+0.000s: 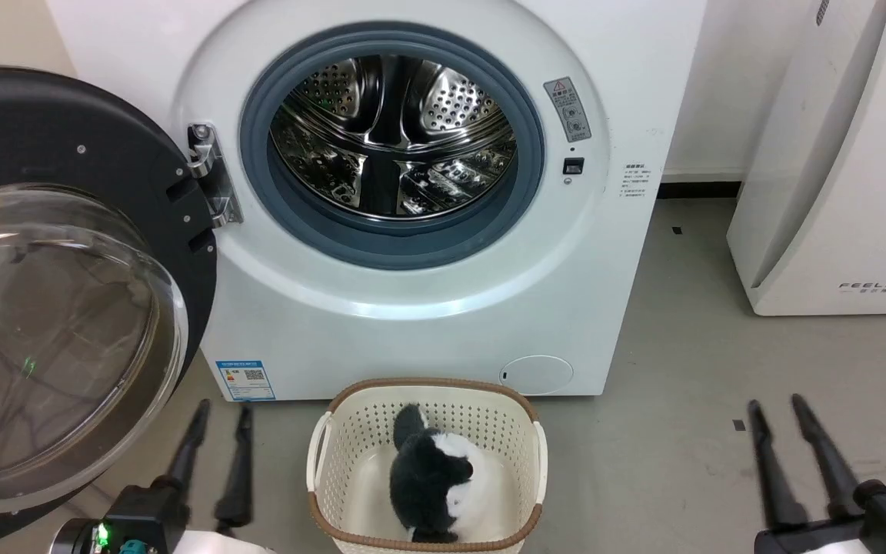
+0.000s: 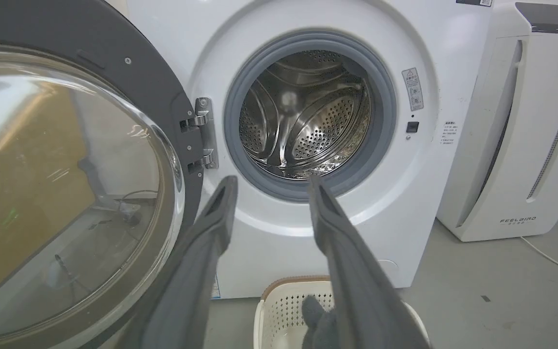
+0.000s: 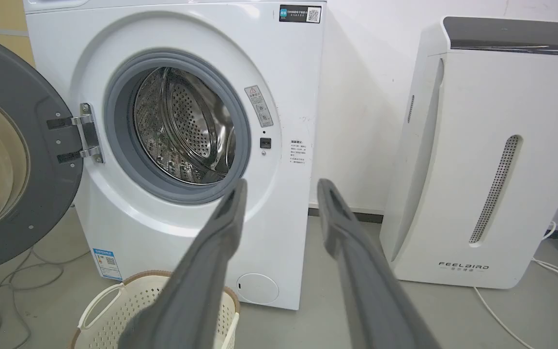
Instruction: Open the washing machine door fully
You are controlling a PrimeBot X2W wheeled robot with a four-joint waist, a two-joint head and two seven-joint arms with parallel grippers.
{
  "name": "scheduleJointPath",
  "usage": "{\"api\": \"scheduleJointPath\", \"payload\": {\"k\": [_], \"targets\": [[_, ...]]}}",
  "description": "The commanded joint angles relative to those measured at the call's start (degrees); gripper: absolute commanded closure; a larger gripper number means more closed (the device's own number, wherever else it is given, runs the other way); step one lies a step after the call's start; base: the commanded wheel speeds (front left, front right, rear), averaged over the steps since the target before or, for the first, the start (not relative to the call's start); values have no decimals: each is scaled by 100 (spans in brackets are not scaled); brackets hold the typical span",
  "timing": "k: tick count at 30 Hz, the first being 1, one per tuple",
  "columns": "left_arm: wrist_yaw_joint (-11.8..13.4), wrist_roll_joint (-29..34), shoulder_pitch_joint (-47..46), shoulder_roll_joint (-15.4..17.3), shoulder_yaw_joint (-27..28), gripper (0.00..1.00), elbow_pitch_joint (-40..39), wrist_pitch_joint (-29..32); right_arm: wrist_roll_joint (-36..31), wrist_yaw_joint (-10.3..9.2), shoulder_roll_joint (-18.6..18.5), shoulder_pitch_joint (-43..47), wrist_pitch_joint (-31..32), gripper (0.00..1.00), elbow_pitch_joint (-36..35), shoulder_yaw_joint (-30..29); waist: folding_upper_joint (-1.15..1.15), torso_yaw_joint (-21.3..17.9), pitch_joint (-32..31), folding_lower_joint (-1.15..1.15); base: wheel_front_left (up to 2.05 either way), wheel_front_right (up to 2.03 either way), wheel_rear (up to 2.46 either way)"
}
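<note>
**Operator:** Where is the door now?

**Observer:** You find the washing machine door (image 1: 66, 131) swung out to the left of the washing machine (image 1: 428, 331). It hangs on one metal hinge (image 1: 212, 177) at the left edge of the machine's round opening. The door is a round, glossy black ring with one bulging bowl of clear glass (image 1: 51, 331) in its centre. The opening is uncovered, so you look into one shiny steel drum (image 1: 393, 138) full of small holes, inside one smooth grey rubber ring (image 1: 404, 250).

**Operator:** And the grippers?

**Observer:** You have two, each with two long, dark, matte fingers. Your left gripper (image 1: 223, 408) is low in front of the machine's lower left corner, near the door's lower edge. Its fingers are spread apart with nothing between them. Your right gripper (image 1: 775, 402) is over the grey floor to the right of the machine, well apart from it. It is also spread wide and empty.

**Operator:** What else is near the machine?

**Observer:** One cream plastic basket (image 1: 474, 419), perforated and with a brown rim, stands on the floor right in front of the machine. In it lies one fluffy toy (image 1: 431, 477), dark grey and white. One blue label (image 1: 245, 379) sticks on the machine's front, at the bottom left. To the right of the machine stands one tall white appliance (image 1: 835, 192) with smooth plastic walls.
</note>
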Motion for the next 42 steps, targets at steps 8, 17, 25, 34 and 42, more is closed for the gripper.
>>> {"api": "scheduleJointPath", "payload": {"k": [8, 17, 25, 34, 42], "targets": [[28, 19, -19, 0, -15, 100, -19, 76, -7, 0, 1, -35, 77, 100, 10, 24, 0, 6, 22, 0, 0, 0, 0], [66, 46, -45, -7, -35, 100, -45, 182, -16, 0, 2, -82, 183, 100, 22, 59, 0, 15, 51, 0, 0, 0, 0], [99, 70, -68, -13, -53, 100, -68, 275, -25, 1, 3, -123, 277, 100, 32, 91, 0, 23, 77, 0, 0, 0, 0], [132, 93, -90, -19, -71, 100, -91, 369, -33, 1, 3, -165, 370, 100, 43, 123, 0, 32, 102, 0, 0, 0, 0], [166, 117, -113, -25, -89, 100, -114, 463, -41, 1, 4, -207, 465, 100, 54, 155, 0, 40, 128, 0, 0, 0, 0]]}}
